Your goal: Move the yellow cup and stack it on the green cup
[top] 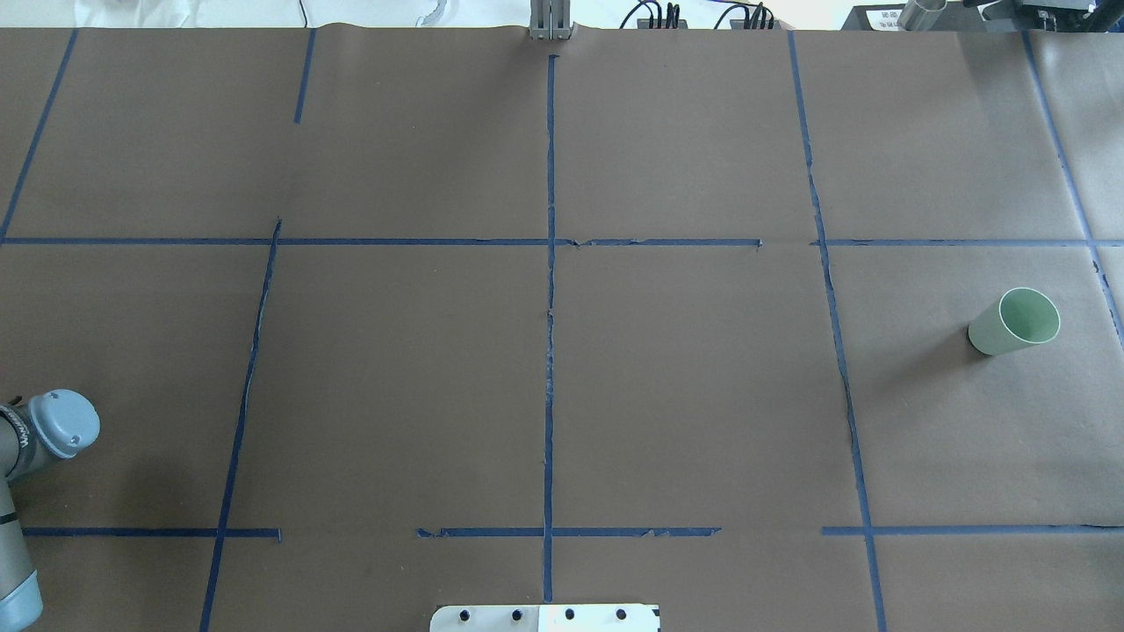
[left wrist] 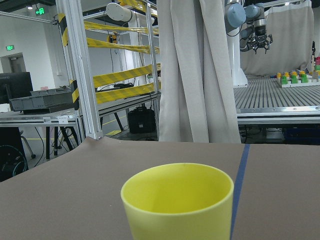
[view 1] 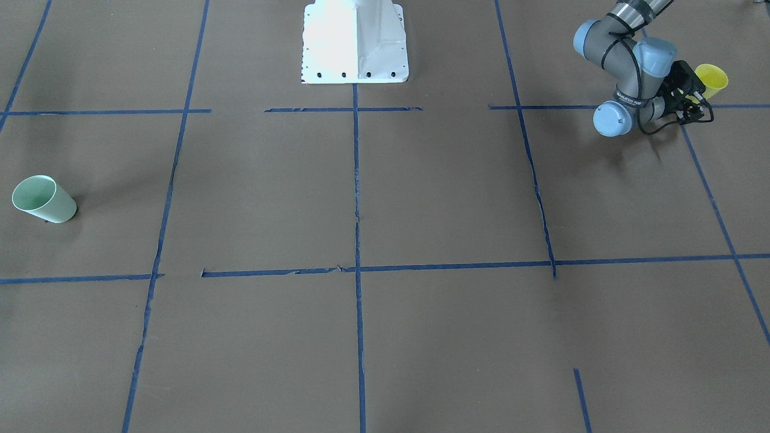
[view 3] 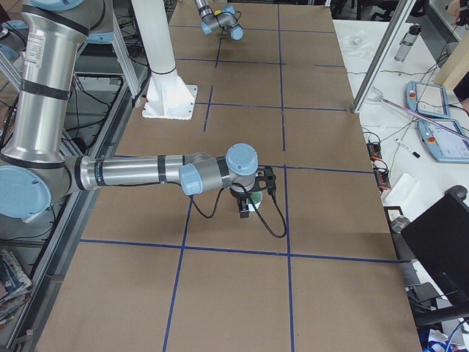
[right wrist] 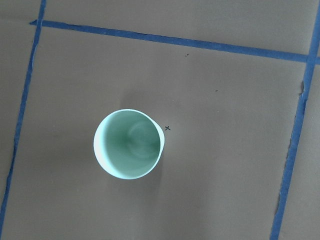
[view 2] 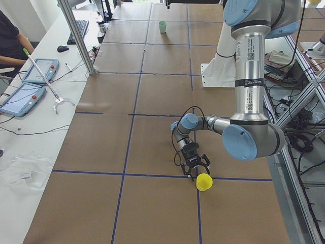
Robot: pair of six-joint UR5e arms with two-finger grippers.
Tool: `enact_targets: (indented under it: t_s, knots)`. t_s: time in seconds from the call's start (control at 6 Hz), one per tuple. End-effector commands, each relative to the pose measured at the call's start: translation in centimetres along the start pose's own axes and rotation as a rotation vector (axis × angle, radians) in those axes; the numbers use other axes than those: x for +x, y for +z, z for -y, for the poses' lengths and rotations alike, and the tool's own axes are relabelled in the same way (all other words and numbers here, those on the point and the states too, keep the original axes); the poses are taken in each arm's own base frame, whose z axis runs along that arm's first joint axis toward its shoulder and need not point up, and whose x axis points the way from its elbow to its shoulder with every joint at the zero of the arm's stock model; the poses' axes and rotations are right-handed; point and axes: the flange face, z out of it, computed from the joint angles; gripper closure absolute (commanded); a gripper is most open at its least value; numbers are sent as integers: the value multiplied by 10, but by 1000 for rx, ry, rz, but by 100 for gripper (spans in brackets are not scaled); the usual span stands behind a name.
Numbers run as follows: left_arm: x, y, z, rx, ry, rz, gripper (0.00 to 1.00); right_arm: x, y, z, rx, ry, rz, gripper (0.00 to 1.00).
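Spread wide, the left hand (view 2: 196, 172) reached low over the bench (top: 685, 395) with nothing between its fingers. The yellow cup (view 2: 204, 182) stood upright just beyond the fingertips, by a crossing of blue tape lines (top: 550, 351) at the robot's left end. At the opposite end the right hand (view 3: 244, 213) hung over the green cup (right wrist: 128, 144), its fingers spread wide. That cup was upright, mouth up, well apart from the yellow one, with a small pen cross (right wrist: 167, 128) just beside it. Brown paper covered the bench, and the tape, torn in places, divided it into large squares. At the robot's edge sat a white base plate (view 1: 355, 42). Beyond were a grey curtain (left wrist: 195, 70), yellow-and-black striped bars (left wrist: 125, 80), and a side desk with two tablets (view 2: 40, 71) and a keyboard (view 2: 81, 28).
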Motion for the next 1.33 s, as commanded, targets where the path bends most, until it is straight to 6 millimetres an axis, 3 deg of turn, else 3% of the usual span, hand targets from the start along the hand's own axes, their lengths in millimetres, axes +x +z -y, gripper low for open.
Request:
enact_targets:
  t_s: [0.0,0.5,0.67,0.83,1.0,1.17]
  knots:
    - [4,35,5,13,-7,6,0,-2,0,0,-1,-3,2,0]
    - [10,55,-7,19,-39,3,3,-10,-2,2,1,3,6,0]
    - [10,55,-7,19,-39,3,32,-12,-3,2,4,1,7,0]
    - [9,53,-5,16,-30,1,79,-12,-3,2,4,1,7,0]
    - [7,49,1,9,11,-5,93,-14,-5,4,8,-2,7,0]
    - [-2,42,20,4,39,-20,94,-15,-5,5,10,6,8,0]
